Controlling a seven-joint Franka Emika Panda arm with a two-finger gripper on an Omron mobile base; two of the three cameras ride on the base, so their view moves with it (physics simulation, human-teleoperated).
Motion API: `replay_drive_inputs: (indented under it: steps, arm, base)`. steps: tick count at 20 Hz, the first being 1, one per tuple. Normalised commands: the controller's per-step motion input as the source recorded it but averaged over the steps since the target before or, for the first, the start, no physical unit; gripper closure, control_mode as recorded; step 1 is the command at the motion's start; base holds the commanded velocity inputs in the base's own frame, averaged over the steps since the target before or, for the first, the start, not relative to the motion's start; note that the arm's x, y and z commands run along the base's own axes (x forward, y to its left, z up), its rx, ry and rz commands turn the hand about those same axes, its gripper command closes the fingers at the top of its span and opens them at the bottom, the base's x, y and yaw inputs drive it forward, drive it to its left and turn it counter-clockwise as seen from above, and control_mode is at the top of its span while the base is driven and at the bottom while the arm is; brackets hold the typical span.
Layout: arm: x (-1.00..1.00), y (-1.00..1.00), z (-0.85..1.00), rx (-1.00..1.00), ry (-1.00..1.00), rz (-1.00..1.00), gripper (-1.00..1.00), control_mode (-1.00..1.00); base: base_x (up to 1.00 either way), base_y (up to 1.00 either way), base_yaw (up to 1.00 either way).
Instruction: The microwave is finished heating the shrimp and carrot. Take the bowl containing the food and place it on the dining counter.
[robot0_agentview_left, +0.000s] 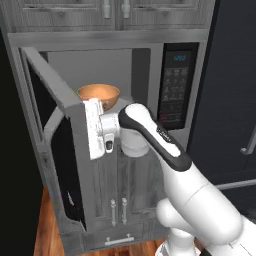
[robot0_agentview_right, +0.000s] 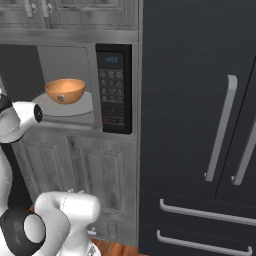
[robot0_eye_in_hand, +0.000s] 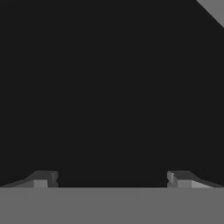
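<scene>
The microwave (robot0_agentview_left: 115, 115) door (robot0_agentview_left: 60, 150) stands open, and the bowl (robot0_agentview_left: 99, 95) sits on the turntable (robot0_agentview_right: 65, 107) inside, not yet touched. The hand is against the door's edge, its fingers (robot0_eye_in_hand: 41, 178) spread wide and empty. Next, I judge, it must push the door wider open
</scene>
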Motion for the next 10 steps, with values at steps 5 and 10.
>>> replay_drive_inputs:
  steps: [5, 10]
  arm:
    - [-0.03, 0.50, -0.02, -0.11, -0.01, 0.03, -1.00, -1.00]
    - [0.00, -0.86, 0.36, -0.04, -0.12, 0.00, -1.00, -1.00]
  base:
    - [0.00, 0.00, 0.00]
    - [0.00, 0.00, 0.00]
